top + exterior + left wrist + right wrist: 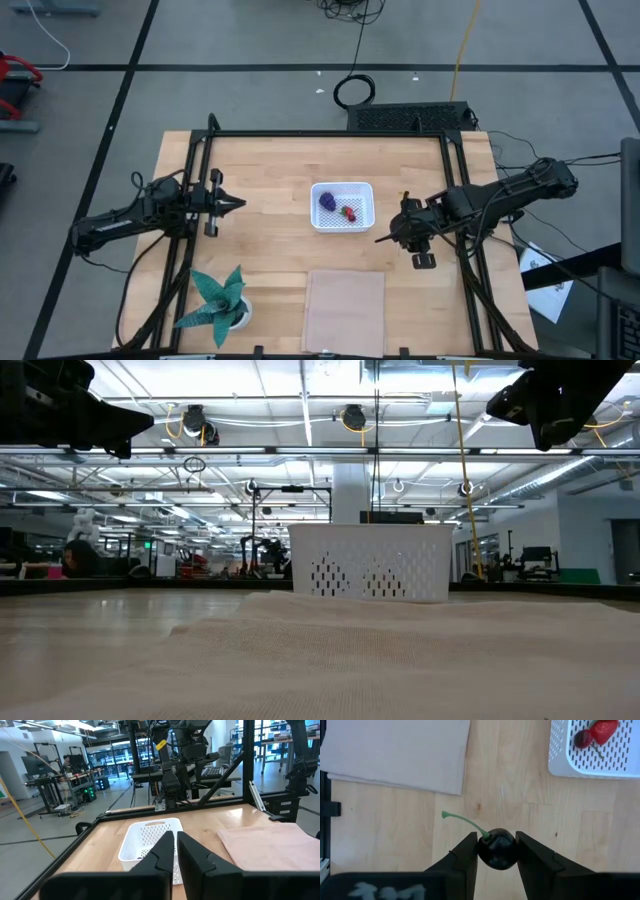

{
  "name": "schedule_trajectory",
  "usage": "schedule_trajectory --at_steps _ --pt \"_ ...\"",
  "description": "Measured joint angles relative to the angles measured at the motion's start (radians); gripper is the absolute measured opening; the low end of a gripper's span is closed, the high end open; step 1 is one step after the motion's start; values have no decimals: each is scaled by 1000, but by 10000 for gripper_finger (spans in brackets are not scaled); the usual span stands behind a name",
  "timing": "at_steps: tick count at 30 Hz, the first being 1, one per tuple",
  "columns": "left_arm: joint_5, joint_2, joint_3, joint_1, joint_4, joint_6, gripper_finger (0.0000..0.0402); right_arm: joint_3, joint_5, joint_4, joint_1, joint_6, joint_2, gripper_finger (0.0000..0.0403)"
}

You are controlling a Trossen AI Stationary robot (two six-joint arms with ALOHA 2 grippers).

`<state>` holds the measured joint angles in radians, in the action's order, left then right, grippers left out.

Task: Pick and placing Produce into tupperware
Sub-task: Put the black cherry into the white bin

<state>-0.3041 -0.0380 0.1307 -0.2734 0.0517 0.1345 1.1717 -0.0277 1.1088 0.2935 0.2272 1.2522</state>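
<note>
Carrying a dark cherry (pixel 496 849) clamped between its fingers, the right gripper (pixel 393 236) hangs beside the white container (pixel 342 207); next, move over and release. Left gripper (pixel 238 203) closed, idle.

Teal spiky plant (pixel 218 300) beside pinkish cloth (pixel 345 297).

Produce (pixel 337 206) in tupperware (pixel 342 224); cloth (pixel 345 297) nearer the front.
</note>
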Motion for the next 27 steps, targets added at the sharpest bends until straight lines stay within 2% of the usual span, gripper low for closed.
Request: schedule_trajectory --at_steps 10,19,27 --pt "0 0 0 0 0 0 2 0 0 1 0 -2 19 105" --pt "0 0 0 0 0 0 26 0 -3 3 0 -3 39 105" --pt "0 0 0 0 0 0 24 0 -3 3 0 -3 40 107"
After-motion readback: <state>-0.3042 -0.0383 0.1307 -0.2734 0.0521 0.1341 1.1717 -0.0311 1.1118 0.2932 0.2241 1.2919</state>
